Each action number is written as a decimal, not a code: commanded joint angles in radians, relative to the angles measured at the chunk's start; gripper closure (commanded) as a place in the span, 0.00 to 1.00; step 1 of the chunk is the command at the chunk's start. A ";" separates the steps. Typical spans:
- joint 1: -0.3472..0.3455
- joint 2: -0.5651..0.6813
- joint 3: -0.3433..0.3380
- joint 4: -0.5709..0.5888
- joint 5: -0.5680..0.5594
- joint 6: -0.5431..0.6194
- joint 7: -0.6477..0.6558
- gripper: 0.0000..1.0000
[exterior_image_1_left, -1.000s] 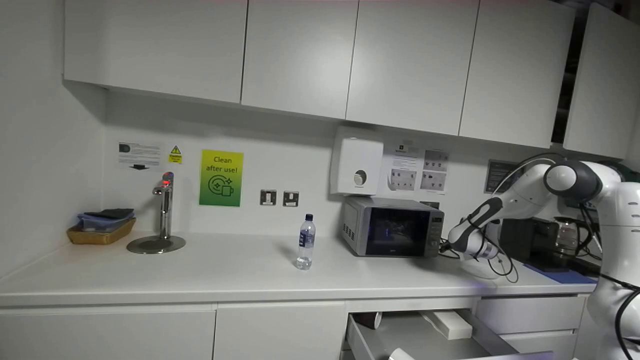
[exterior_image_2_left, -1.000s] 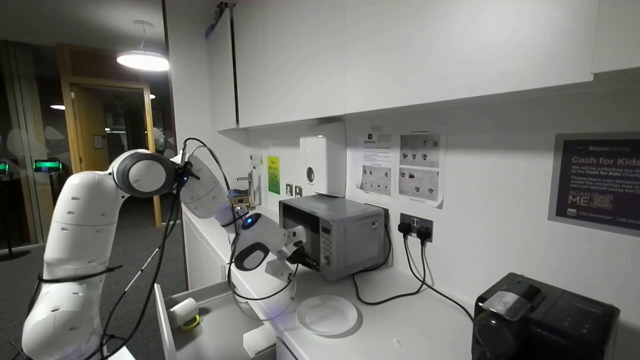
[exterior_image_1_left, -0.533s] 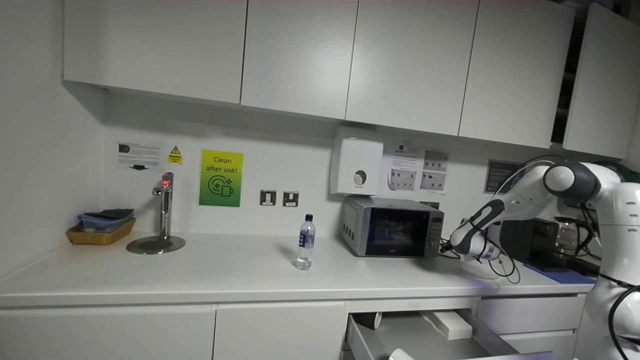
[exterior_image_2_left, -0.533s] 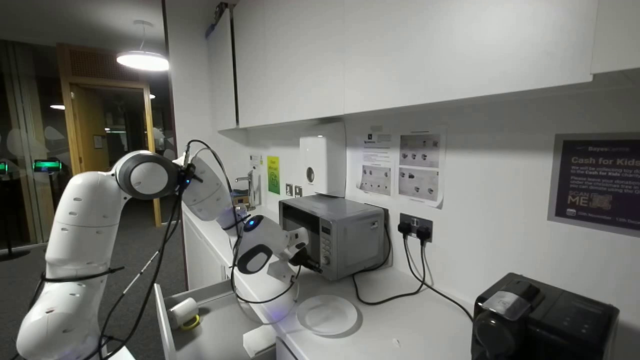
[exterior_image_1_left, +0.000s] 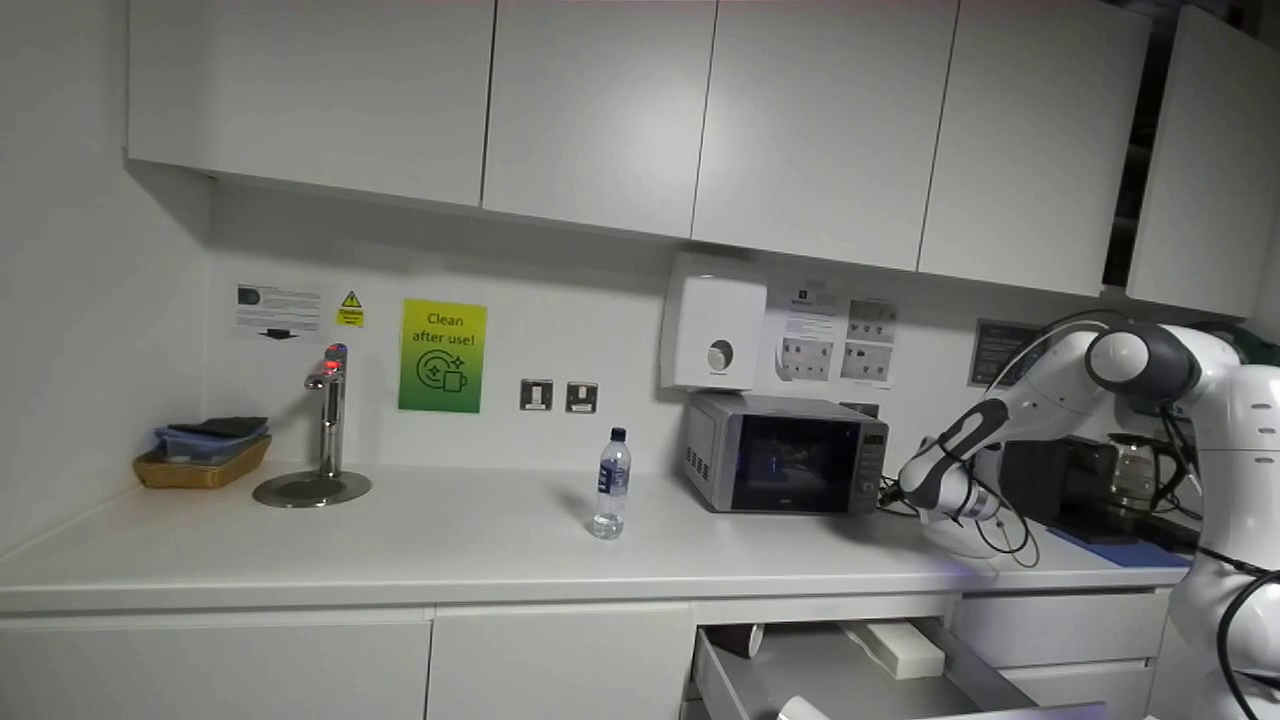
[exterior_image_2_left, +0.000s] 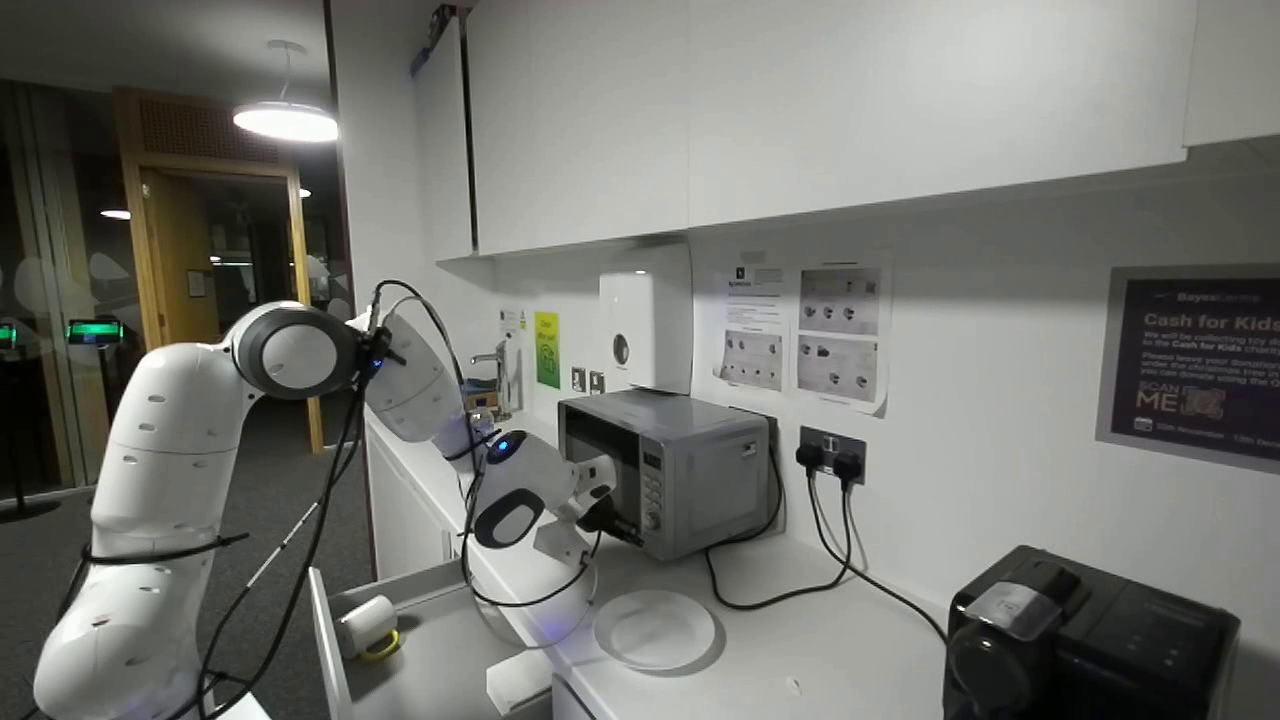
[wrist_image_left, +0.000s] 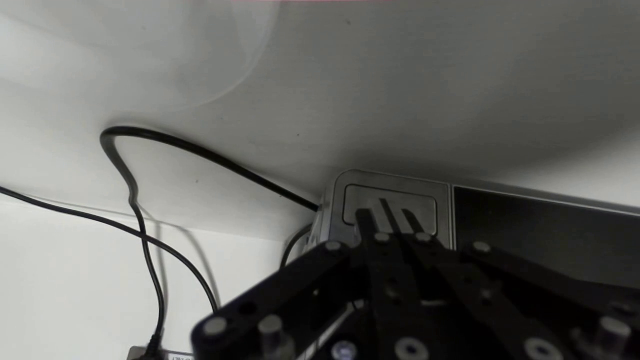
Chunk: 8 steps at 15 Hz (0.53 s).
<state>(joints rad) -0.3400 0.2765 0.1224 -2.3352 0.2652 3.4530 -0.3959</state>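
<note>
Firstly, microwave (exterior_image_2_left: 680, 470): a grey case on the counter (exterior_image_1_left: 480, 530), which we saw in both exterior views, its dark door (exterior_image_1_left: 795, 465) closed and its panel (exterior_image_1_left: 869, 465) upright beside that door.

Button (wrist_image_left: 417, 202): so we took it, a framed rectangle at the panel's foot; in the wrist view its long axis ran across the panel's width.

Gripper (wrist_image_left: 389, 222): we recorded it narrow, its fingers (wrist_image_left: 366, 225) set close together, nothing seen held between them. Its place was before the panel, low down, close above the counter. A dark streak between the tips was, we thought, a reflection on the glossy face.

Relation of note: the button lay straight ahead of the fingertips, which crossed its long axis rather than followed it. Contact we could not establish, since the wrist view looked along the fingers; we judged that depth toward the case mattered most here, and sideways aim little. One arm (exterior_image_2_left: 165, 440) only, so we had no nearer one to weigh.

Surroundings, as we listed them: plate (exterior_image_2_left: 655, 630), flat on the counter near the gripper; black cable (wrist_image_left: 172, 140), looped on the counter beside the case; drawer (exterior_image_1_left: 825, 655), standing open below the counter's edge; coffee machine (exterior_image_2_left: 1090, 640), black, farther along the same counter; bottle (exterior_image_1_left: 611, 490), upright past the door end of the microwave, well apart from the fingers.
</note>
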 joint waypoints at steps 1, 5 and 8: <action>0.087 -0.007 -0.117 -0.003 -0.101 -0.006 0.107 1.00; 0.142 0.001 -0.195 0.009 -0.173 -0.002 0.185 1.00; 0.170 0.005 -0.225 0.009 -0.202 -0.002 0.216 1.00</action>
<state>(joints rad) -0.2054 0.2776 -0.0604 -2.3354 0.1069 3.4523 -0.2272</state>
